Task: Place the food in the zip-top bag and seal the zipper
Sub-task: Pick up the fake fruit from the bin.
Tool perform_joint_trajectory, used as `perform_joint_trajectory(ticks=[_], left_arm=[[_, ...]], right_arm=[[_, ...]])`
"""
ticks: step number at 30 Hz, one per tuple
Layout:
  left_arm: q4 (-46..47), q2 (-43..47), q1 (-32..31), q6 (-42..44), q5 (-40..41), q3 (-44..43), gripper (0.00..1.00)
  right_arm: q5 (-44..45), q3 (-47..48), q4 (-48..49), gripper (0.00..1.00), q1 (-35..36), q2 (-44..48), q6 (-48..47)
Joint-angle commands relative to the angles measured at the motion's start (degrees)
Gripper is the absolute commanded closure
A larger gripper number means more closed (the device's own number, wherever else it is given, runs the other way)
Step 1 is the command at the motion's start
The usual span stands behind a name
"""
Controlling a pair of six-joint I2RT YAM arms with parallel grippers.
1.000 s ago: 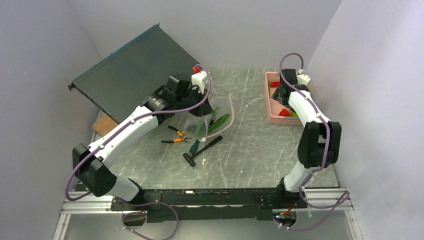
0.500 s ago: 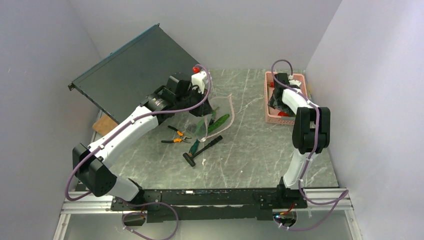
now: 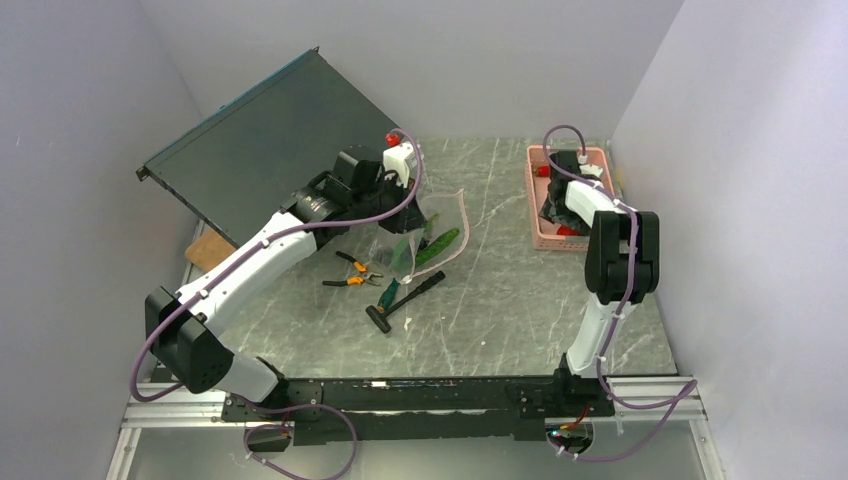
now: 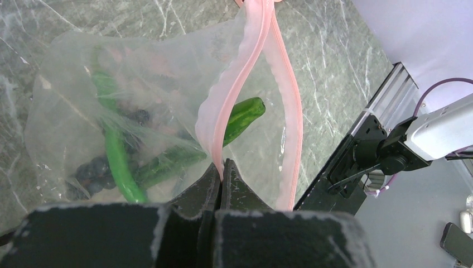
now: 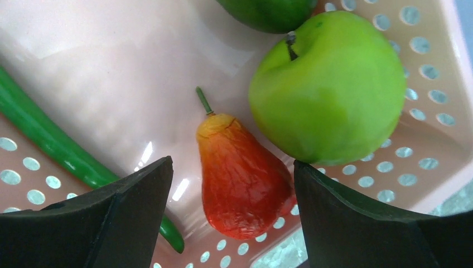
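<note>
Loading is under way, and the right gripper [image 5: 231, 164] is going for another piece inside the pink basket [image 5: 429, 145]. Its jaws are standing wide, one on either side of the red-orange fruit [image 5: 240, 178] lying on the basket floor. Neither finger appears to be touching it, so nothing is being held on this side. The green apple [image 5: 329, 84] is sitting just beside that fruit, pressing close to the right-hand finger, and a long green pod [image 5: 39, 139] is lying along the opposite side of the basket.

Well to the left of the basket, the left gripper [image 4: 221, 167] is clamping tight on the zipper [image 4: 245, 67], pinching one pink lip and lifting it. That is holding the zip-top bag [image 4: 67, 84] open at the mouth. A cucumber [image 4: 242, 117] and the grape bunch [image 4: 92, 170] are already lying inside the bag.

My read is that the next move is calling for a clean closure on the fruit alone. The apple is crowding the right finger and could be nudged or caught. After that come a lift clear of the basket wall and a carry leftward to the held-open mouth. Sealing is waiting until the basket's food is across.
</note>
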State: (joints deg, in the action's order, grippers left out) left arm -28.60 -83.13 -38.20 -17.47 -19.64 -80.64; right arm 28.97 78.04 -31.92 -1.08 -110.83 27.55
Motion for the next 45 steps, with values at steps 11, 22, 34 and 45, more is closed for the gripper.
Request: perform_joint_trajectory(ticks=[11,22,34,45], left_arm=[[1.4,-0.6,0.1,-0.1,-1.1,-1.8,1.00],[1.2,-1.6,0.2,-0.3,-2.0,-2.1,1.00],[1.4,-1.8,0.2,-0.1,-1.1,-1.7,1.00],[0.8,-1.5,0.1,0.2,-1.2,-2.3,1.00]], right_arm=[[-5.2,-1.5,2.1,0.35,-0.2,0.5,0.3],[-6.1,-2.1,2.9,0.60,-0.1,8.0,-0.5],[-10.3,-7.4,5.3,1.00,0.2,20.8,0.3],[-25.9,-17.7,11.8,1.00,0.9,34.3,-1.1]])
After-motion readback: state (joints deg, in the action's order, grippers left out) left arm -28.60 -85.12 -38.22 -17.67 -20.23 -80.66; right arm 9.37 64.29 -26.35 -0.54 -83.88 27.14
